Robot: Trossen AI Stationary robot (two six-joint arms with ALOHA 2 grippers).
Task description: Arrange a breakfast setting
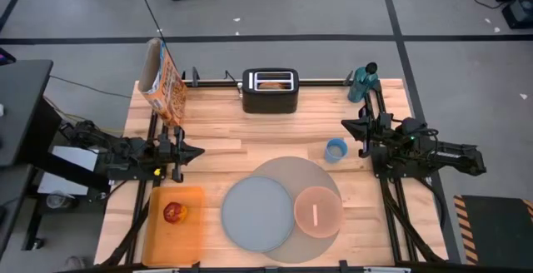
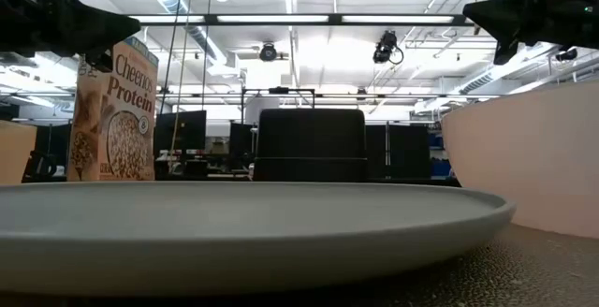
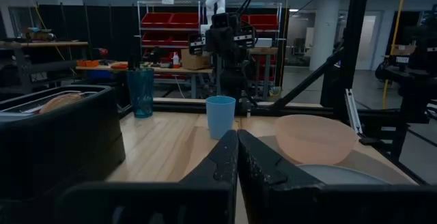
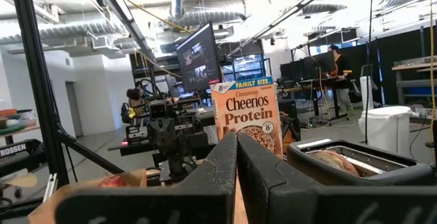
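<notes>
Plate (image 2: pixel 234 215), grey, stiff and probably slick, on mat (image 1: pixel 287 169) beside pink bowl (image 1: pixel 317 210): grip at rim; left gripper (image 1: pixel 193 151) and right gripper (image 1: pixel 348 124), fingers closed and empty, flank mat.

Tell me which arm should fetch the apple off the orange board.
Left, probably. The apple lies on the orange board just in front of the left gripper, which is shut. The right gripper, also shut, waits across the placemat.
</notes>
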